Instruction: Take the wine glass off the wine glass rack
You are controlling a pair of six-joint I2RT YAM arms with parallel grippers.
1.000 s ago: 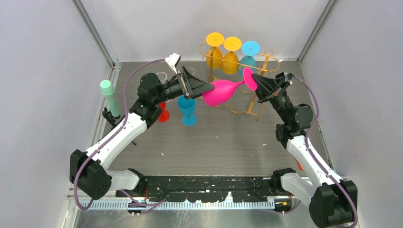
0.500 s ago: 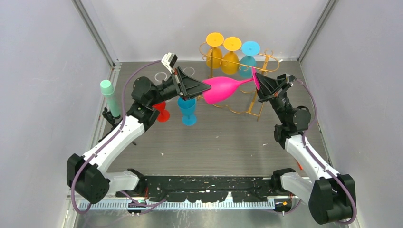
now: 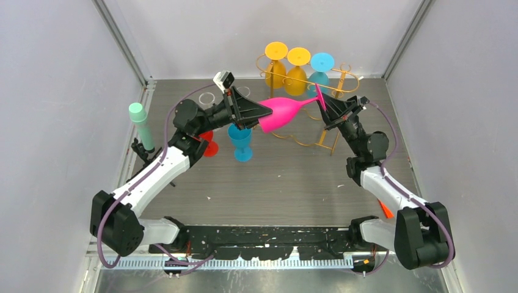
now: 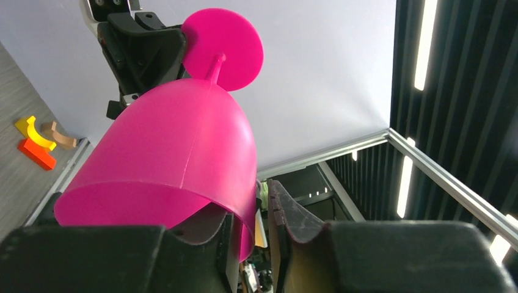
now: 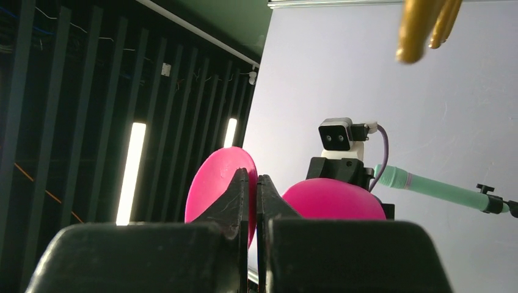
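Observation:
A pink wine glass [image 3: 284,112] lies on its side in the air in front of the gold wine glass rack [image 3: 342,86], clear of its rail. My left gripper [image 3: 264,113] is closing on the bowl's rim, with one finger inside the bowl and the other outside. In the left wrist view the bowl [image 4: 177,146] fills much of the left half of the frame and the rim wall runs down between my left gripper's [image 4: 250,201] pads. My right gripper [image 3: 322,101] is shut on the glass's foot disc [image 5: 217,183], which shows in the right wrist view at a slant between my right gripper's [image 5: 251,180] fingers.
Two yellow-orange glasses [image 3: 286,66] and a blue one [image 3: 322,67] hang upside down on the rack. On the table, a blue glass [image 3: 241,141] stands under the left gripper and a red glass [image 3: 209,146] beside it. A green cylinder [image 3: 142,125] stands at the left wall.
The left gripper's jaws have nearly closed on the bowl's rim. The glass has levelled out and risen slightly, with the right gripper and the foot shifting a little to the left.

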